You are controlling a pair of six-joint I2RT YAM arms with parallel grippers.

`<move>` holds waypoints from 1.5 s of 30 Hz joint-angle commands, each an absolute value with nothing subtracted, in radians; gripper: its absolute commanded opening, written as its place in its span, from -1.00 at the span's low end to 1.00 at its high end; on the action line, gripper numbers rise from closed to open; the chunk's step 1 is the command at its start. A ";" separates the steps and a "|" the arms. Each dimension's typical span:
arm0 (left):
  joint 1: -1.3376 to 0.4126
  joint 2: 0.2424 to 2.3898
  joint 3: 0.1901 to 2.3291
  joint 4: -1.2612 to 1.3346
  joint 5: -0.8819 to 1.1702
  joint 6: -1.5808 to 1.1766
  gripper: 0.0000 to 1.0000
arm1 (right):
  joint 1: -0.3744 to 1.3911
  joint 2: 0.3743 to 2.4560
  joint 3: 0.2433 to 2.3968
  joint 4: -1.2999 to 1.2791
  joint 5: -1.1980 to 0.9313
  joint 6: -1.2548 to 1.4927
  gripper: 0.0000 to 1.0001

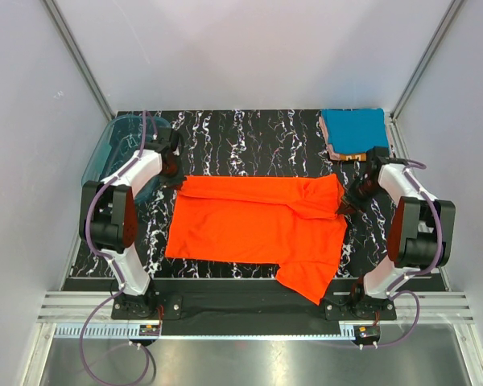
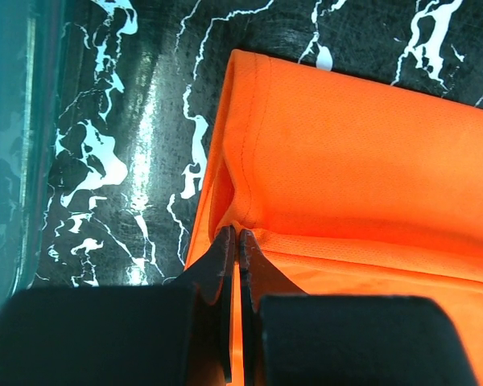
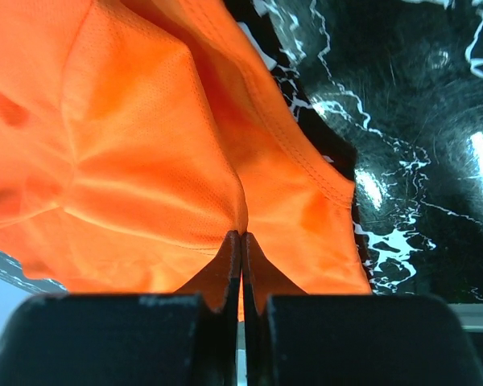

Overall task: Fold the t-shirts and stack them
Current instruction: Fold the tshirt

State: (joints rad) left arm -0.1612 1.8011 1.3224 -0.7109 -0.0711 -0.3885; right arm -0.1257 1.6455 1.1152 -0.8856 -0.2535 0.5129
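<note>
- Top view: I see the orange-red t-shirt (image 1: 258,229) lying spread in the middle of the black marbled worktop (image 1: 249,133), long side running left to right, with its far edge folded over and one sleeve trailing to the near right.
- Left fingers (image 1: 175,180) sit at the shirt's far left corner, right fingers (image 1: 344,207) at its far right corner; I can't tell from here how either pair stands.
- Teal blue t-shirt (image 1: 352,129) is folded square in the far right corner, on top of pinkish-orange shirt edges (image 1: 348,154).
- Translucent teal tub (image 1: 105,157) stands at the far left, just beside the left arm.
- Left wrist view: left fingers (image 2: 229,245) are pressed together, clamped on the hemmed corner of the orange-red t-shirt (image 2: 346,161); worktop (image 2: 129,121) and tub (image 2: 8,121) are to the left.
- Right wrist view: right fingers (image 3: 233,249) are together, pinching a bunched fold of the orange-red t-shirt (image 3: 145,145), with the cloth lifted off the worktop (image 3: 419,121).
</note>
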 commanded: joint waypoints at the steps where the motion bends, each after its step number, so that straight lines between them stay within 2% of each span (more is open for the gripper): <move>1: -0.163 1.808 1.338 -0.707 -0.112 -0.370 -1.00 | -0.130 1.615 1.094 -0.865 -0.279 0.534 -1.00; 6: -0.163 1.815 1.341 -0.709 -0.107 -0.362 -0.97 | -0.130 1.615 1.083 -0.864 -0.273 0.535 -1.00; 7: -0.163 1.809 1.344 -0.713 -0.107 -0.362 -0.83 | -0.130 1.615 1.085 -0.865 -0.287 0.525 -0.92; 8: -0.163 1.802 1.347 -0.724 -0.109 -0.364 -0.62 | -0.130 1.614 1.089 -0.874 -0.294 0.520 -0.78; 9: -0.163 1.790 1.348 -0.747 -0.115 -0.377 -0.25 | -0.130 1.605 1.101 -0.897 -0.304 0.502 -0.67; 10: -0.163 1.775 1.342 -0.752 -0.121 -0.382 -0.10 | -0.129 1.591 1.107 -0.910 -0.311 0.496 -0.63; 11: -0.163 1.757 1.336 -0.753 -0.118 -0.383 0.03 | -0.129 1.577 1.115 -0.920 -0.307 0.486 -0.49; 12: -0.163 1.715 1.333 -0.762 -0.114 -0.388 0.27 | -0.129 1.545 1.140 -0.946 -0.298 0.467 -0.40; 13: -0.164 1.698 1.332 -0.765 -0.106 -0.390 0.37 | -0.129 1.533 1.155 -0.953 -0.275 0.454 -0.29; 14: -0.164 1.680 1.331 -0.765 -0.098 -0.391 0.39 | -0.129 1.520 1.179 -0.953 -0.261 0.443 0.03; 15: -0.166 1.654 1.333 -0.758 -0.092 -0.393 0.43 | -0.129 1.513 1.190 -0.925 -0.252 0.434 0.12; 20: -0.172 1.683 1.370 -0.698 0.020 -0.387 0.26 | -0.129 1.641 1.290 -0.841 -0.323 0.431 0.19; 26: -0.178 1.798 1.451 -0.689 0.083 -0.385 0.04 | -0.129 1.812 1.426 -0.822 -0.321 0.431 0.06; 36: -0.175 1.884 1.499 -0.713 -0.067 -0.322 0.10 | -0.129 1.893 1.493 -0.824 -0.339 0.403 0.13; 45: -0.138 1.908 1.483 -0.683 -0.094 -0.288 0.08 | -0.129 1.925 1.500 -0.825 -0.367 0.408 0.18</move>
